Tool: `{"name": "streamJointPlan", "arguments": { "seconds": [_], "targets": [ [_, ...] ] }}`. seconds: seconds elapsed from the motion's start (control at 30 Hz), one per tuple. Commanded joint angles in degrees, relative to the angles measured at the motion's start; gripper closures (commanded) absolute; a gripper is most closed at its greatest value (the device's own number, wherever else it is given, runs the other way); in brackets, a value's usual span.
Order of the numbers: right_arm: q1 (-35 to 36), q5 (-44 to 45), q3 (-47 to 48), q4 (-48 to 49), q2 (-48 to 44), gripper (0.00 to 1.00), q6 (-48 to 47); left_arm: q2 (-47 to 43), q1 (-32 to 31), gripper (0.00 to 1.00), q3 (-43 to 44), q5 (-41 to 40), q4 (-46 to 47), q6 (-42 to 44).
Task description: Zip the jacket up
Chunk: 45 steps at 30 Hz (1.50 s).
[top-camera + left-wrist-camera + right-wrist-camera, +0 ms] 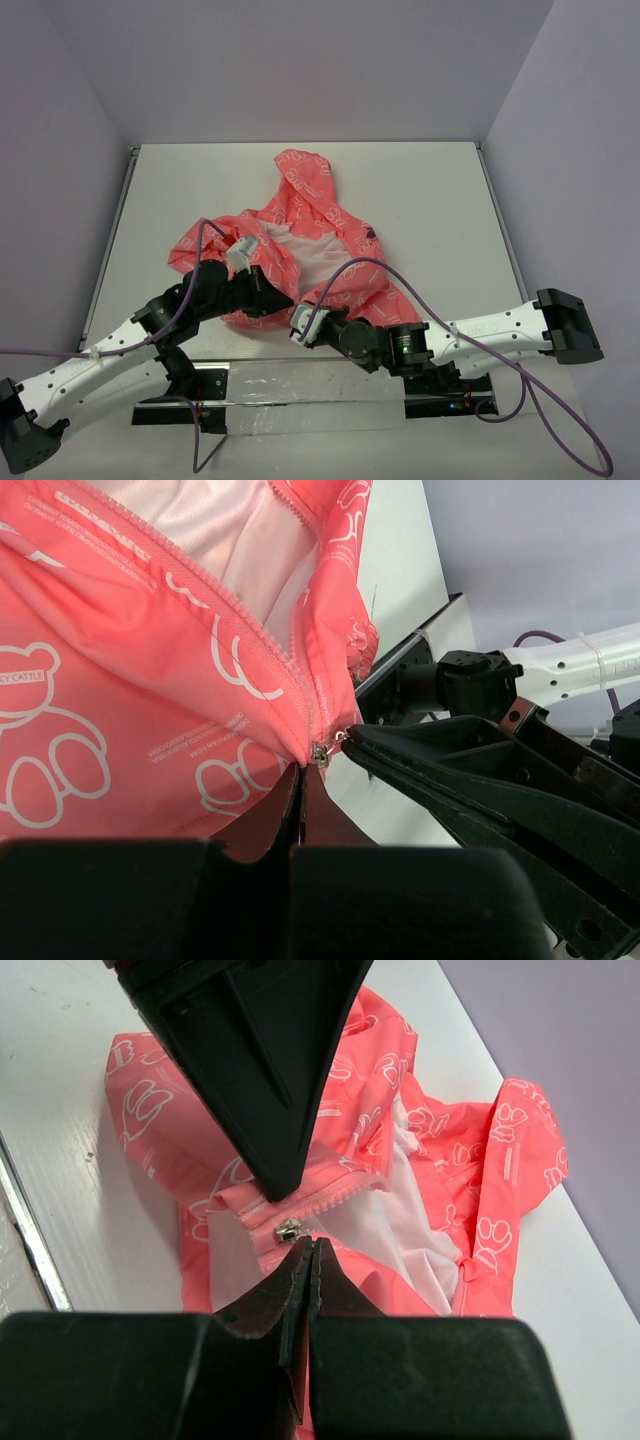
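The coral-pink jacket (320,225) lies crumpled in the middle of the table, hood toward the far side, with its front open and pale lining showing. My left gripper (280,303) (300,768) is shut on the bottom hem just below the zipper slider (320,752). My right gripper (299,326) (309,1244) is shut at the slider (288,1230), apparently pinching its pull tab. The two grippers' tips almost touch at the jacket's near edge. The zipper teeth (225,600) stand apart above the slider. The jacket also shows in the right wrist view (450,1140).
The white table (420,190) is boxed in by pale walls at the left, back and right. A clear plastic sheet (300,385) and black mounts lie along the near edge. Purple cables (560,420) loop over both arms.
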Motion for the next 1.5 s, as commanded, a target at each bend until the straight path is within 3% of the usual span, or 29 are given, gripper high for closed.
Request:
{"name": "streamJointPlan", "arguments": {
  "seconds": [0.0, 0.43, 0.63, 0.67, 0.73, 0.77, 0.8, 0.9, 1.03, 1.17, 1.4, 1.47],
  "targets": [
    [0.03, 1.38, 2.52, 3.60, -0.37, 1.00, -1.12, -0.81, -0.41, 1.00, -0.44, 2.35, 2.22, 0.50],
    [-6.69, -5.15, 5.58, 3.74, 1.83, 1.00, -3.36, -2.21, -0.46, 1.00, -0.97, 5.34, 1.60, 2.48],
    [-7.36, -7.68, 6.74, 2.54, 2.67, 1.00, -3.05, -2.56, -0.41, 1.00, 0.50, 2.44, -0.74, 2.61],
    [-7.36, -7.98, 6.74, 2.42, 2.45, 1.00, -2.62, -2.39, -0.41, 0.97, 0.92, 1.22, -1.20, 2.48],
    [-7.33, -8.30, 6.56, 2.36, 1.86, 1.00, -2.02, -2.03, -0.33, 0.79, 1.29, 0.29, -1.98, 1.99],
    [-7.27, -8.47, 6.57, 2.17, 1.53, 1.00, -1.53, -1.87, -0.34, 0.64, 1.37, 0.06, -2.21, 1.55],
    [-7.27, -8.55, 6.64, 1.94, 1.23, 1.00, -1.23, -1.95, -0.41, 0.42, 1.15, -0.02, -1.92, 0.80],
    [-6.98, -8.49, 6.74, 1.29, 0.93, 1.00, -0.95, -2.74, -0.36, 0.23, 0.52, -0.91, -1.50, -0.91],
    [-6.73, -8.42, 6.65, 0.84, 0.61, 1.00, -0.56, -4.93, -0.33, 0.21, -1.18, -3.24, -0.01, -4.32],
    [-6.66, -8.38, 6.73, 0.09, 0.25, 1.00, -0.24, -10.87, -0.33, 0.24, -7.69, -4.87, 5.35, -12.99],
    [-6.40, -8.04, 6.39, -0.35, -0.79, 1.00, -0.25, -21.99, -0.33, 0.24, -21.83, -9.72, 21.30, -30.38],
    [-6.31, -7.95, 6.30, -0.27, -0.88, 1.00, -0.25, -22.32, -0.33, 0.23, -23.10, -9.78, 23.72, -31.82]
  ]
}}
